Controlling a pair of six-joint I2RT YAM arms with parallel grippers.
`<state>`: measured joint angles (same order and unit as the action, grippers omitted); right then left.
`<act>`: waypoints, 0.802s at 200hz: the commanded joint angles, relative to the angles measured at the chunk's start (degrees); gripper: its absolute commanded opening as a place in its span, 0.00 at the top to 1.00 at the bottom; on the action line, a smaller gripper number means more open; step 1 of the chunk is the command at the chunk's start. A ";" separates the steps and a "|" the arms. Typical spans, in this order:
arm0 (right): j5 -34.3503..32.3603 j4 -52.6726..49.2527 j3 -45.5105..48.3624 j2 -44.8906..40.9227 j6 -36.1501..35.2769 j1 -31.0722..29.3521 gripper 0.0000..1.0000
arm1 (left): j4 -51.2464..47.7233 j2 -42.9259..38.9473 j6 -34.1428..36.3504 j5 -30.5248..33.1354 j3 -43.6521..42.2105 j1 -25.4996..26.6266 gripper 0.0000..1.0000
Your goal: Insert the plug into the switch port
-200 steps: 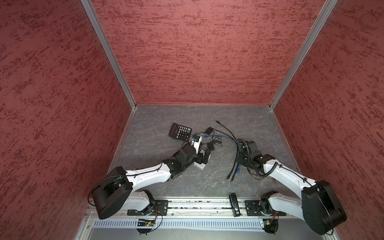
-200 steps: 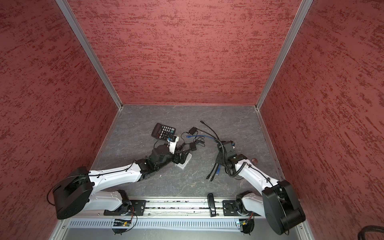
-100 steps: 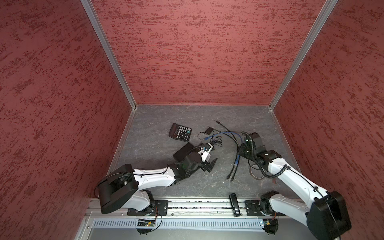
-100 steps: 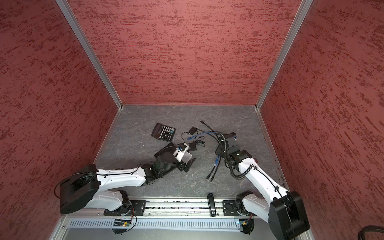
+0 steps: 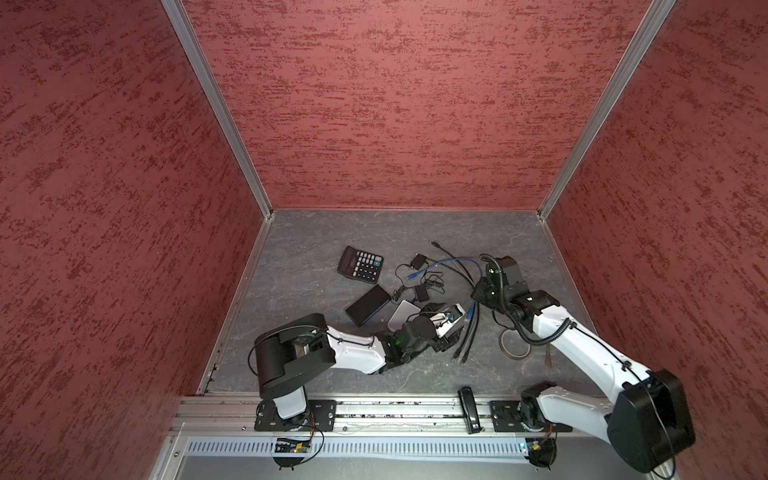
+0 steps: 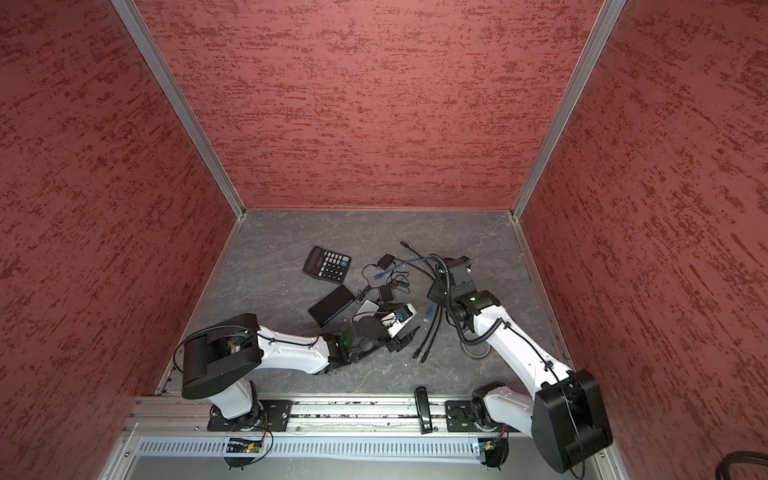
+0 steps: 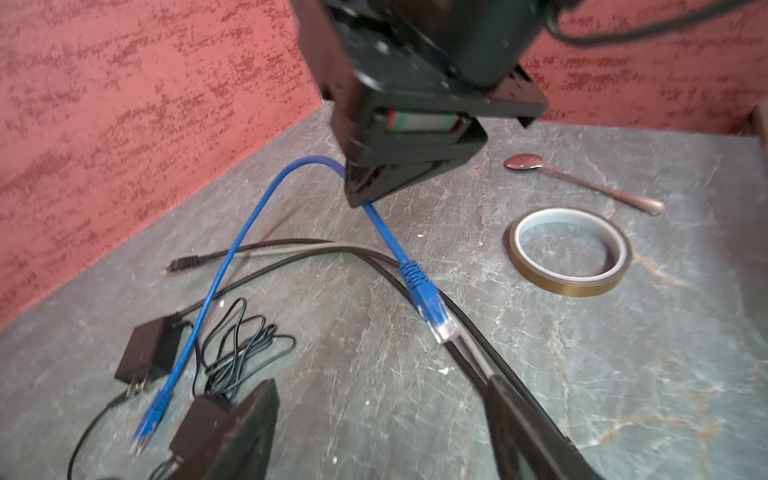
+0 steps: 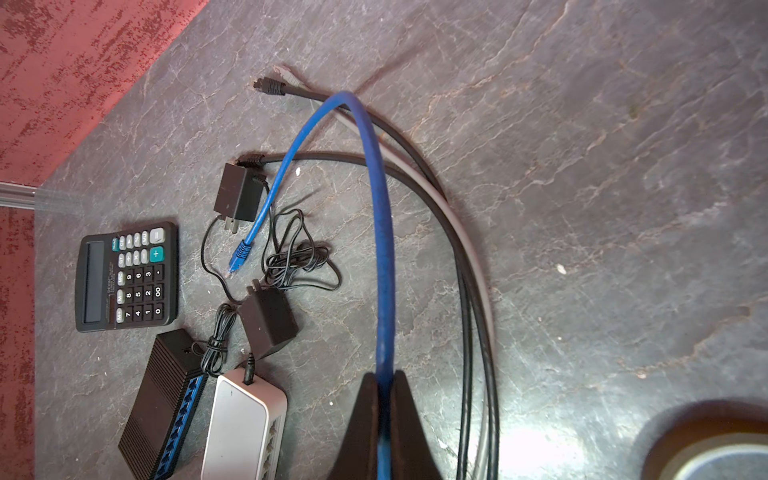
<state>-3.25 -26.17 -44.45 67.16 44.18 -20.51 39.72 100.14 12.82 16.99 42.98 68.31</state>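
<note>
1. Here we are: the right gripper has its fingers pinched tight on the blue cable, a short stretch up from the plug end.
2. The plug dangles below that pinch, its clear tip slanting down over the black cables on the table. Whether it touches them, we cannot tell.
3. The left gripper sits low near the plug, fingers spread wide with nothing between them.
4. Now the targets: a black switch with a row of blue ports and a white switch lie side by side, close to the left arm. Which one we want, the task leaves open.
5. As for handling, we judge the cable to be light and limp but springy. A hold on the cord lets the plug swing and twist, so there is no real steering from there.
6. The plug itself looks small, hard and smooth. We reckon its thin latch tab could snap or get pressed flat under a careless squeeze.
7. The best hold, we say, is the ribbed blue boot right behind the clear tip. Pads go on its flat sides, with the tab left free and the tip poking out ahead.
8. The switches look light too, and we expect one to slide under the push unless it is braced.
</note>
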 commanded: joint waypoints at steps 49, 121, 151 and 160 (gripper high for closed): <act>-1.46 0.55 -2.75 0.34 1.26 0.31 1.00 | 4.72 7.20 2.90 3.07 6.11 2.51 0.17; 0.77 1.83 -2.65 0.43 1.36 0.78 1.00 | 9.28 13.10 5.63 10.94 8.92 2.35 0.33; 1.31 1.83 -2.50 0.26 1.28 1.09 1.00 | 11.44 14.04 6.03 12.03 9.10 2.10 0.45; 1.48 1.83 -2.47 0.13 1.33 1.23 1.00 | 12.68 14.29 6.37 12.10 8.85 2.11 0.46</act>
<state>-2.50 -25.54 -45.50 67.46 44.18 -19.97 47.51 113.58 17.96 27.42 51.22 70.67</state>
